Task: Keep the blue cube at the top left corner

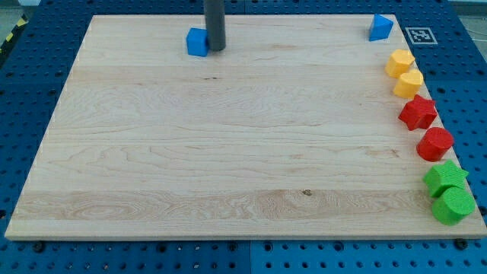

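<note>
The blue cube (197, 43) sits on the wooden board (228, 152) near the view's top edge, left of the middle, some way right of the top left corner. My tip (216, 49) stands right beside the cube's right side, touching or nearly touching it. The dark rod rises from there out of the view's top.
A blue triangular block (380, 27) lies at the top right corner. Down the right edge lie two yellow blocks (399, 62) (409, 84), a red star (418, 113), a red cylinder (434, 144), a green star (446, 178) and a green cylinder (453, 205).
</note>
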`<state>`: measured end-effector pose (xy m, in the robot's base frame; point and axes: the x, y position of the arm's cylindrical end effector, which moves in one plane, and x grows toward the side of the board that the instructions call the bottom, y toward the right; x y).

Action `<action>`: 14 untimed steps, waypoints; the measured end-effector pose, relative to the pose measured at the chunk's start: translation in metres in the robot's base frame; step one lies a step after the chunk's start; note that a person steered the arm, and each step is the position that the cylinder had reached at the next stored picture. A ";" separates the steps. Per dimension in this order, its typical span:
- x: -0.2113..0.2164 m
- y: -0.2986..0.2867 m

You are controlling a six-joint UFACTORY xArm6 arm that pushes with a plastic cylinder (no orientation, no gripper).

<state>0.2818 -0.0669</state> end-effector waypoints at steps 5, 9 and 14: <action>-0.008 -0.085; -0.045 -0.081; -0.020 -0.151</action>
<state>0.2613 -0.2182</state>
